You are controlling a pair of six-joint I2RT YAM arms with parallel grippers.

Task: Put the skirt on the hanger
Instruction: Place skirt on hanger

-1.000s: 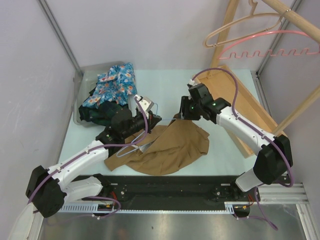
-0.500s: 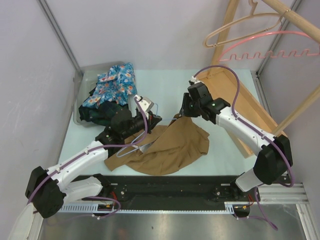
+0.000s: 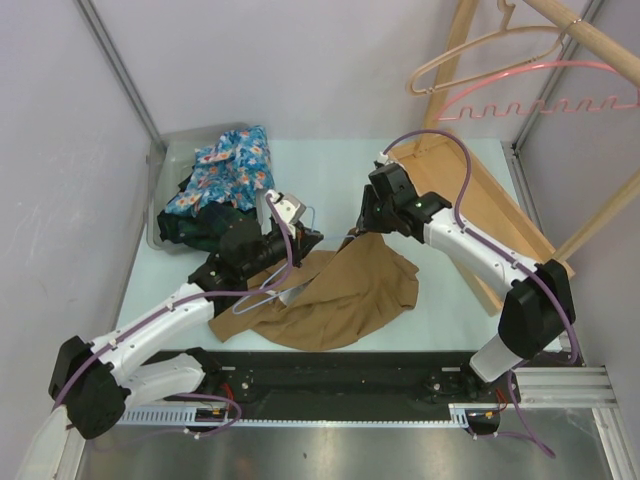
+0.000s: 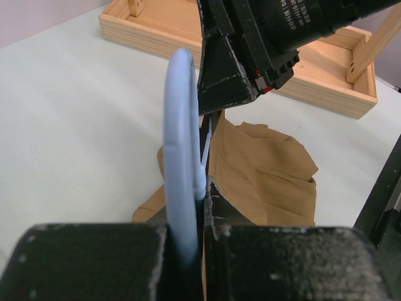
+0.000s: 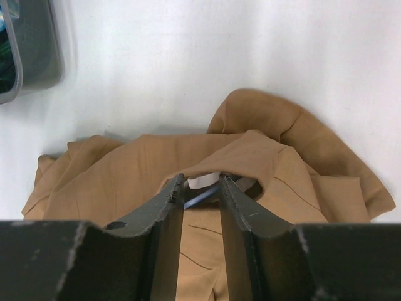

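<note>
The tan skirt (image 3: 340, 295) lies crumpled on the table in front of the arms. My left gripper (image 3: 305, 240) is shut on a light blue hanger (image 4: 182, 125), holding it edge-on above the skirt (image 4: 263, 169). Part of the hanger (image 3: 262, 296) rests on the skirt's left side. My right gripper (image 3: 358, 232) is at the skirt's far edge. In the right wrist view its jaws (image 5: 202, 182) stand narrowly apart. The skirt's waist hem (image 5: 250, 147) lies just beyond both tips. A white label and a blue bit of hanger show between them.
A clear bin (image 3: 160, 190) of folded clothes stands at the back left. A wooden rack base (image 3: 490, 200) lies at the right. Its rail carries a pink hanger (image 3: 540, 95) and a beige one (image 3: 480, 50).
My right gripper's jaws have narrowed at the skirt's waist edge, and that arm has shifted slightly left. The left arm and hanger have not moved.
</note>
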